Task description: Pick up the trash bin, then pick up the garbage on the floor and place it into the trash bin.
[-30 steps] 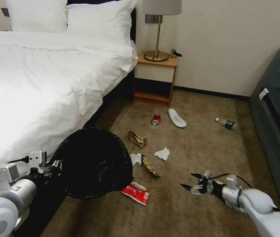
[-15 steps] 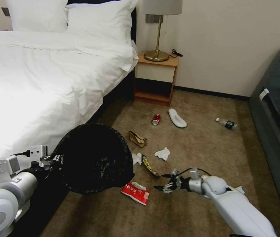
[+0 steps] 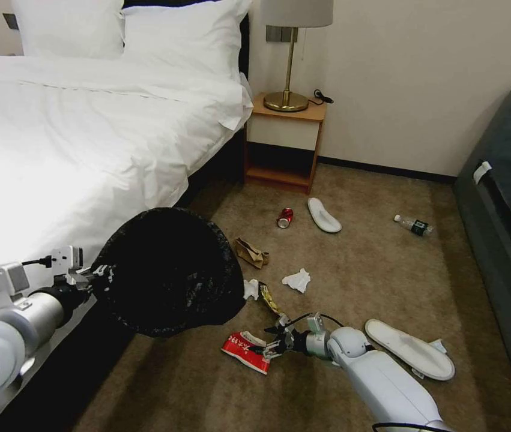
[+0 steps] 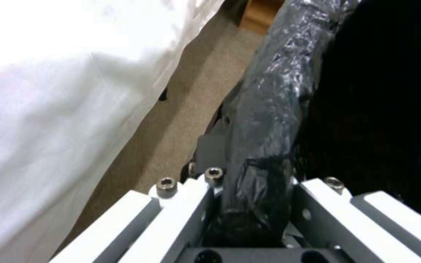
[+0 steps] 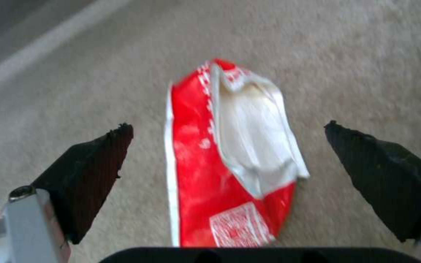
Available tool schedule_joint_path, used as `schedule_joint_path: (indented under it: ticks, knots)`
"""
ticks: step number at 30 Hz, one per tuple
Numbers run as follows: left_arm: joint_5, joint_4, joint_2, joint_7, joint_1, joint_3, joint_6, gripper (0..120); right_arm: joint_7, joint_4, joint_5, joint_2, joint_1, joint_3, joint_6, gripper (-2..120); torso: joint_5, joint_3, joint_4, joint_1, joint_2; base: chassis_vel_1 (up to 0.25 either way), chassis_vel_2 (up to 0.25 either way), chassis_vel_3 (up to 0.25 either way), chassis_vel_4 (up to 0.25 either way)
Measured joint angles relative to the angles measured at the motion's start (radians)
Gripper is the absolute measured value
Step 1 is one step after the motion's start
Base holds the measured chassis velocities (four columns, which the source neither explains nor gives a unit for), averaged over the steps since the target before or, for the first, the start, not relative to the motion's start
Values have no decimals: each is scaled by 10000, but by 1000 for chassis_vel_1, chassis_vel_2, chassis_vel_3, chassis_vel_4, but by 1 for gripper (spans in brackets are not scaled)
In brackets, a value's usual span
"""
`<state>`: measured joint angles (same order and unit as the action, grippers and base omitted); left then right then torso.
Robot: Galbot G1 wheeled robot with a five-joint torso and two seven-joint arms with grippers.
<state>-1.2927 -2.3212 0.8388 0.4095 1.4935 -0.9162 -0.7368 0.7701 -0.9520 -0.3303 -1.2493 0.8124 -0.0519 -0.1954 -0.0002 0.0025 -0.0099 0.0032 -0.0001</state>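
Observation:
The trash bin (image 3: 171,270), round and lined with a glossy black bag, hangs above the carpet beside the bed. My left gripper (image 3: 95,279) is shut on its rim; in the left wrist view the bag-wrapped rim (image 4: 264,120) runs between the fingers of the left gripper (image 4: 254,204). My right gripper (image 3: 270,342) is open and low, right at a red-white wrapper (image 3: 244,351). In the right wrist view the wrapper (image 5: 205,175) lies between the spread tips of the right gripper (image 5: 226,127). Other garbage: red can (image 3: 284,217), white slipper (image 3: 323,215), clear bottle (image 3: 412,225), brown paper (image 3: 251,252), tissue (image 3: 296,280).
A second white slipper (image 3: 410,357) lies on the carpet just right of my right arm. The white bed (image 3: 75,150) fills the left side, a wooden nightstand (image 3: 284,141) with a lamp stands at the back wall, and a dark sofa (image 3: 507,210) lines the right.
My right gripper has swept left across the carpet to the red-white wrapper, uncovering the near slipper. The left arm has lifted the bin a little higher.

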Motion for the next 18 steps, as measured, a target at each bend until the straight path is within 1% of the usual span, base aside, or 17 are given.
schedule_joint_path:
  ticks: [2, 5, 6, 7, 9, 10, 11, 12, 13, 14, 15, 16, 17, 18]
  knots:
    - [-61, 0, -82, -2, 29, -52, 2, 2, -157, 180, -24, -32, -9, -4, 38, 100, 0, 0, 0, 0, 0, 0, 0, 0, 0]
    - [-67, -1, -84, -6, 21, -56, 4, 2, -221, 308, 74, -98, -28, 45, 76, 100, 2, 0, 1, 0, 0, 0, 0, 0, 0]
    - [-68, 0, -75, -7, -14, -38, 4, 2, -248, 337, 185, -105, -28, 72, 81, 96, 1, 0, 1, -1, 0, 0, 0, 0, 0]
    - [-68, 0, -75, -7, -14, -38, 4, 2, -248, 337, 185, -105, -28, 72, 81, 96, 1, 0, 1, -1, 0, 0, 0, 0, 0]
    - [-58, 16, -65, 3, -125, 45, 7, 2, -298, 375, 363, -101, -24, 93, 64, 85, 2, 0, 0, -2, 1, 0, 0, 0, 0]
    - [-58, 16, -65, 3, -125, 45, 7, 2, -298, 375, 363, -101, -24, 93, 64, 85, 2, 0, 0, -2, 1, 0, 0, 0, 0]
    - [-80, 13, -64, 40, -217, 84, 8, 2, -269, 495, 442, -87, -40, 36, 53, 77, 1, 0, -1, -1, 0, 0, 0, 0, 0]
    - [-80, 13, -64, 40, -217, 84, 8, 2, -269, 495, 442, -87, -40, 36, 53, 77, 1, 0, -1, -1, 0, 0, 0, 0, 0]
    - [-114, -1, -69, 46, -256, 87, 9, 2, -243, 562, 486, -85, -60, -23, 53, 74, 1, 0, -1, -1, 0, 0, 0, 0, 0]
    - [-153, -23, -85, 48, -296, 87, 12, 2, -216, 653, 561, -95, -86, -73, 68, 67, 2, -1, -1, -2, 1, 0, 0, 0, 0]
    - [-153, -23, -85, 48, -296, 87, 12, 2, -216, 653, 561, -95, -86, -73, 68, 67, 2, -1, -1, -2, 1, 0, 0, 0, 0]
    - [-142, -27, -94, 50, -320, 87, 14, 2, -194, 756, 609, -136, -107, -97, 91, 64, 1, 0, 0, -2, 0, 0, 0, 0, 0]
    - [-35, -26, -99, 46, -325, 83, 15, 2, -185, 888, 639, -228, -138, -105, 116, 57, 1, 0, -2, -2, 1, 0, 0, 0, 0]
    - [-35, -26, -99, 46, -325, 83, 15, 2, -185, 888, 639, -228, -138, -105, 116, 57, 1, 0, -2, -2, 1, 0, 0, 0, 0]
